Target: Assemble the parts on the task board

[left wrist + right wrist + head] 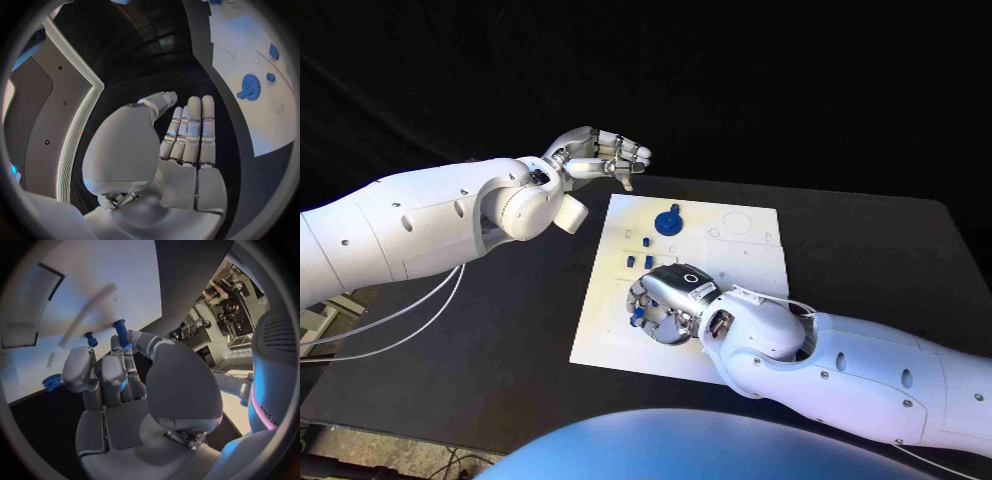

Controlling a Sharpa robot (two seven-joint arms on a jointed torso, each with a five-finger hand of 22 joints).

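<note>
The white task board [740, 265] lies mid-table. A blue gear [671, 220] sits on its far-left part, with small blue parts [648, 240] nearer me. My right hand [672, 300] hovers palm down over the board's near-left area. In the right wrist view its curled fingers [103, 377] pinch a thin blue peg [121, 334] against the thumb; a short blue pin [91, 339] and another blue piece [52, 382] show beside them. My left hand [599, 155] is raised beyond the board's far-left corner, holding nothing. The left wrist view shows its fingers [190, 130] straight, with the gear [250, 86] off to the side.
The black table [862, 240] surrounds the board. Empty round and square outlines [733, 222] mark the board's far-right part. White cables [401, 315] hang under my left arm at the table's left edge.
</note>
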